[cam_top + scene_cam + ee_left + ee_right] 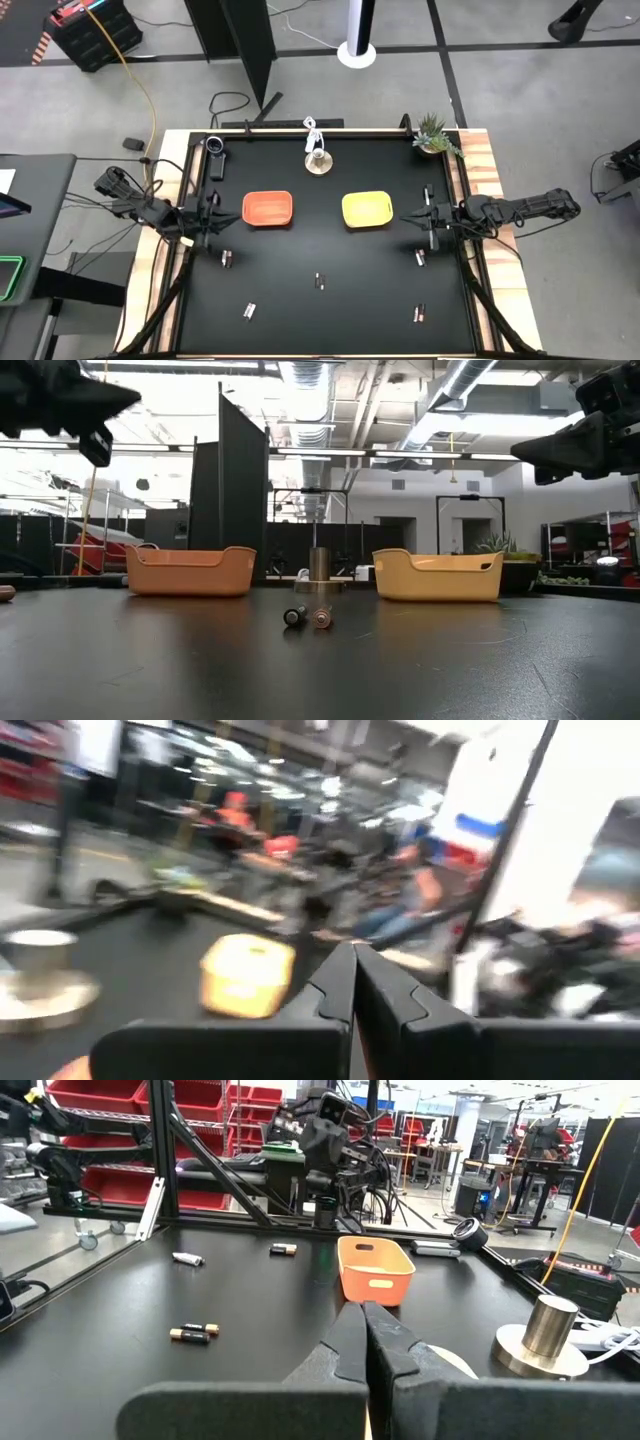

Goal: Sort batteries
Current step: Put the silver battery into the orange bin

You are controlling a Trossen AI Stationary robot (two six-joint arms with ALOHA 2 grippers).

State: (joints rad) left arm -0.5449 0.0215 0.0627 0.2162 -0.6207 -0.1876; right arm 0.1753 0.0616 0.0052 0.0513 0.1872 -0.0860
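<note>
While batteries lay scattered on the black table, we saw the left gripper pinched closed, empty, beside the orange tray; the right gripper likewise, beside the yellow tray.

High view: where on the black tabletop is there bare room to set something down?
Bare: the strip between the orange tray and yellow tray, and the stretches between the scattered batteries along the near half. Crowded: the far edge, with the metal-and-wood object and plant, and the side edges by the left gripper and right gripper.
</note>
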